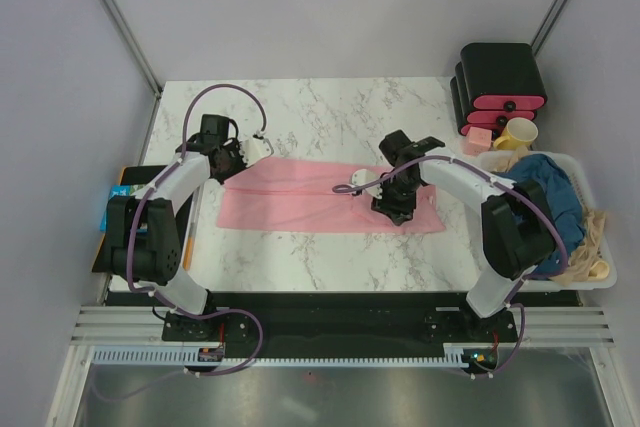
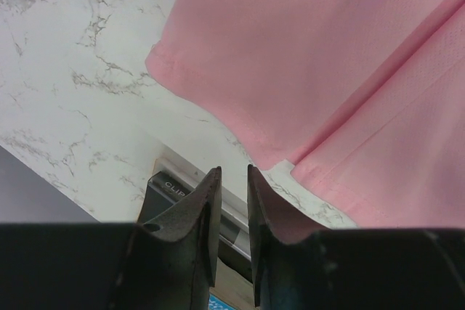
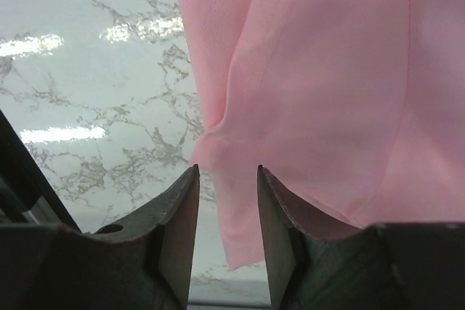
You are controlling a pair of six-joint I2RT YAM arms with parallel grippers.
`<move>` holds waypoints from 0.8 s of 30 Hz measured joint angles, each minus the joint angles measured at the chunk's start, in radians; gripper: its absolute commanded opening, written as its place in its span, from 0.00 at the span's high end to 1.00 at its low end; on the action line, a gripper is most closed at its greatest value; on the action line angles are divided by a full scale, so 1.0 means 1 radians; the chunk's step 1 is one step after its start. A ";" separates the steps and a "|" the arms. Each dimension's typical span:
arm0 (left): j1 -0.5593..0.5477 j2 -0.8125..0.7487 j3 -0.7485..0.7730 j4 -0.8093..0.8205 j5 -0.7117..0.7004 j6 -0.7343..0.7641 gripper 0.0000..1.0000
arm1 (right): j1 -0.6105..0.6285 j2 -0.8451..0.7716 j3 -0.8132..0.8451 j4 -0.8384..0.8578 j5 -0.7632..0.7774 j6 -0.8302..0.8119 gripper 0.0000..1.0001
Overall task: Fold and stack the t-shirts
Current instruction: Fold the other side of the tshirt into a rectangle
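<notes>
The light pink t-shirt (image 1: pixel 300 197) lies folded into a long flat strip across the middle of the marble table (image 1: pixel 300 107). My left gripper (image 1: pixel 238 162) hovers at the strip's far left corner. In the left wrist view it (image 2: pixel 232 170) is open a narrow gap with nothing between the fingers, and the pink hem (image 2: pixel 327 56) lies just ahead. My right gripper (image 1: pixel 395 207) hangs over the strip's right end. It (image 3: pixel 227 168) is open, with the pink cloth (image 3: pixel 327 70) lying loose below. The dark teal-blue t-shirt (image 1: pixel 555 197) sits crumpled in the white basket (image 1: pixel 600 247) at the right.
Black boxes with pink fronts (image 1: pixel 500 77) stand at the far right corner, and a yellow cup (image 1: pixel 518 133) sits in front of them. Beige cloth (image 1: pixel 590 237) hangs over the basket's near side. A dark clipboard-like tray (image 2: pixel 171 186) and a blue item (image 1: pixel 120 190) lie on the table's left edge.
</notes>
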 measured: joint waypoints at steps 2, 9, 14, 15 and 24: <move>0.000 0.000 0.000 0.000 0.000 -0.009 0.72 | 0.013 -0.002 -0.021 0.036 -0.002 0.028 0.54; 0.000 0.000 0.000 0.000 0.000 -0.031 0.72 | 0.040 -0.003 -0.066 0.160 -0.002 0.109 0.54; 0.000 0.000 -0.001 -0.001 0.000 -0.045 0.72 | 0.053 -0.003 -0.070 0.223 0.001 0.145 0.53; 0.000 0.000 -0.001 -0.001 -0.001 -0.047 0.72 | 0.056 -0.003 -0.070 0.231 0.001 0.150 0.53; 0.000 -0.001 -0.002 -0.001 -0.002 -0.048 0.72 | 0.095 -0.003 -0.078 0.239 -0.002 0.152 0.53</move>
